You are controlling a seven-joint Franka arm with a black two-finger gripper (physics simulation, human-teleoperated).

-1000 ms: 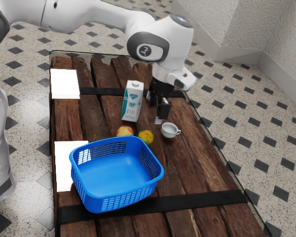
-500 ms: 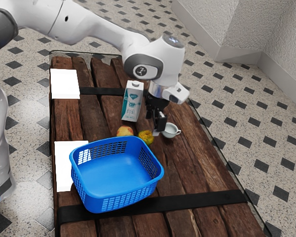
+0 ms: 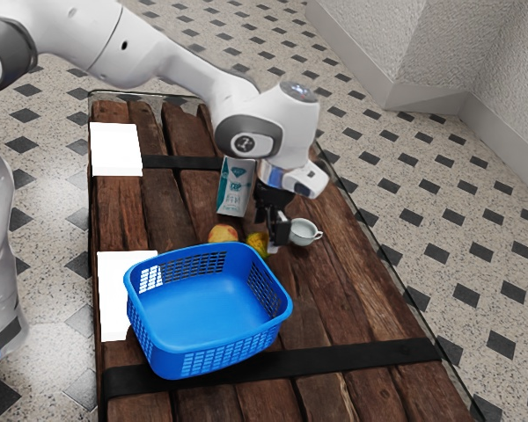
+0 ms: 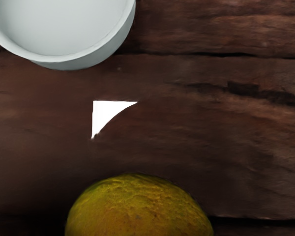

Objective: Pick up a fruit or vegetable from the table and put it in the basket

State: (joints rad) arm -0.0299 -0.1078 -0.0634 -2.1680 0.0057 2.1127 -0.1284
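Observation:
My gripper (image 3: 269, 233) is low over the table with its fingers apart, at the yellow-green fruit (image 3: 257, 243), and hides part of it. Whether a finger touches this fruit, I cannot tell. In the wrist view the rough-skinned fruit (image 4: 138, 209) appears large at the lower edge, close under the hand. A red-yellow fruit (image 3: 223, 234) lies beside it, near the rim of the blue basket (image 3: 202, 308). The basket's visible floor holds nothing.
A pale cup (image 3: 304, 232) stands close by the gripper, and the same cup (image 4: 64, 29) shows in the wrist view. Behind the fruits stands a white and teal carton (image 3: 235, 186), partly overlapped by the arm. Two white sheets (image 3: 116, 149) lie along the wooden table's (image 3: 334, 308) edge.
My hand has come down and toward the exterior view's left, from behind the cup to the yellow-green fruit. The fruits, cup, carton and basket have stayed put.

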